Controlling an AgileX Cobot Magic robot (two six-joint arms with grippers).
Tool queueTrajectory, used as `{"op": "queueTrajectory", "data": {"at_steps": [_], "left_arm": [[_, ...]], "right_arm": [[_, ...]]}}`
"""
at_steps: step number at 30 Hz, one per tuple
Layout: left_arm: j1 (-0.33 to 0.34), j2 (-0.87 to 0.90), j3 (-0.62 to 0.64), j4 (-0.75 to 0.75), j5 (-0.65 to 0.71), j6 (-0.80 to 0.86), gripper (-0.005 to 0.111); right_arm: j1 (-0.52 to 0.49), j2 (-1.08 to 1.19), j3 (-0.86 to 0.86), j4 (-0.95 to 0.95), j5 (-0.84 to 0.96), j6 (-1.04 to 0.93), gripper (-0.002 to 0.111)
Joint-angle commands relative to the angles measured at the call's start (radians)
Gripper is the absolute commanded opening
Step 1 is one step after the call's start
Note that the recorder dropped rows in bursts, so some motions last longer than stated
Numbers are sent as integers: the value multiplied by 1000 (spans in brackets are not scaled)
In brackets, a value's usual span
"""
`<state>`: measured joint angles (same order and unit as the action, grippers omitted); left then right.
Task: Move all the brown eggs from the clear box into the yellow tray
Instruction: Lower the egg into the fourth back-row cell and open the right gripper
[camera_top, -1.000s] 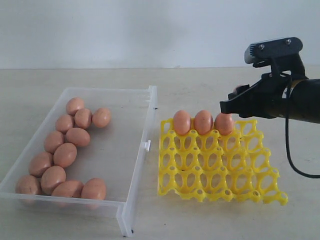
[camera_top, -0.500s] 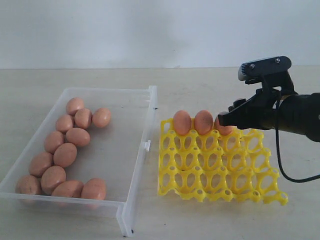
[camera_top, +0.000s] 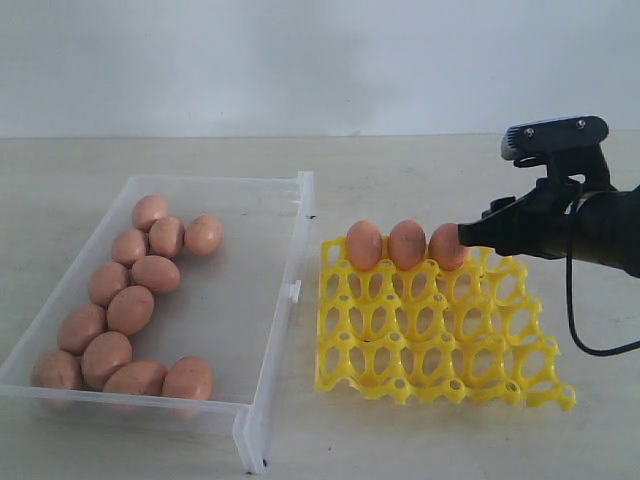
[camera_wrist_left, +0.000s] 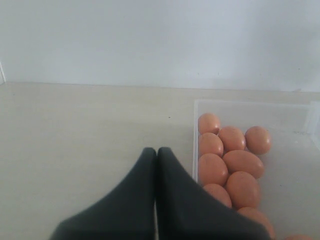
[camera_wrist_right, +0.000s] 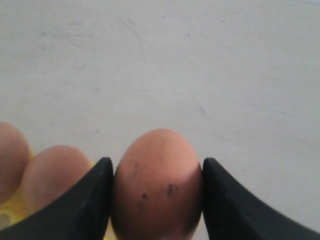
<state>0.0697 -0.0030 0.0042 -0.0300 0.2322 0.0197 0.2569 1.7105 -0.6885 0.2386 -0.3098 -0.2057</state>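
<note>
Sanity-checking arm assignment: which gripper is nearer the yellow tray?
Right. The right gripper is at the back row of the yellow tray, closed on a brown egg. The left gripper, shut, sits beside the clear box, no tray in its view.

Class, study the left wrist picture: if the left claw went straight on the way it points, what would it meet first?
The left claw would probably meet bare table, then the wall; the clear box lies beside that line.

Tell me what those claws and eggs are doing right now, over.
Right claw shut on third egg, in yellow tray's back row. Left claw shut, empty, near clear box. About a dozen eggs left in box. Nothing in the way.
</note>
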Motion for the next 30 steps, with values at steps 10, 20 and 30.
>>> {"op": "queueTrajectory", "data": {"at_steps": [10,20,30], "left_arm": [[1,3,-4,-5,0,1,-4],[1,3,-4,-5,0,1,-4],[1,3,-4,-5,0,1,-4]], "right_arm": [[24,-1,1,-1,34,10,2],[32,2,1,-1,41,10,2],[32,48,1,-1,46,10,2]]}}
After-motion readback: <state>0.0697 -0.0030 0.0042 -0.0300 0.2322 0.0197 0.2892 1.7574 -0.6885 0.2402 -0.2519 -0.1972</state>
